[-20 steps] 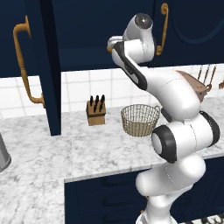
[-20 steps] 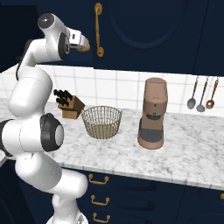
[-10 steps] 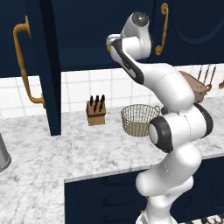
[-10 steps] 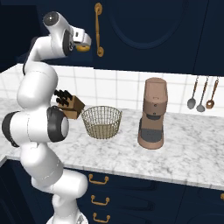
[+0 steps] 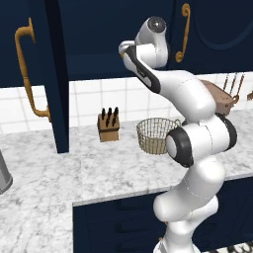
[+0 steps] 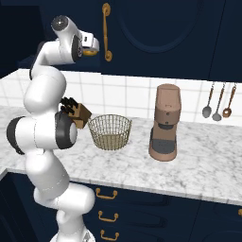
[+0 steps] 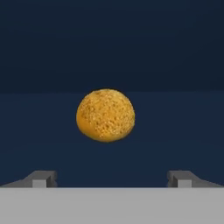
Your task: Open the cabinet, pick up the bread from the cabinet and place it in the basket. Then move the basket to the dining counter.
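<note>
**Tool spread wide in front of the bread**

The cabinet (image 5: 54, 74) stands open, its left door swung out over the marble surface (image 5: 74, 173). The arm reaches up into it, and the tool (image 7: 109, 179) is released — its 2 fingertips (image 7: 41, 178) sit wide apart, touching nothing. The bread (image 7: 105, 115) rests straight ahead on the dark cabinet shelf, centred between them but still beyond them. Down on the surface the basket (image 6: 109, 131) sits empty, between the knife block (image 6: 75, 112) and the brown coffee machine (image 6: 165, 123) — 3 utensils (image 6: 217, 100) hang on the tiled wall.
</note>
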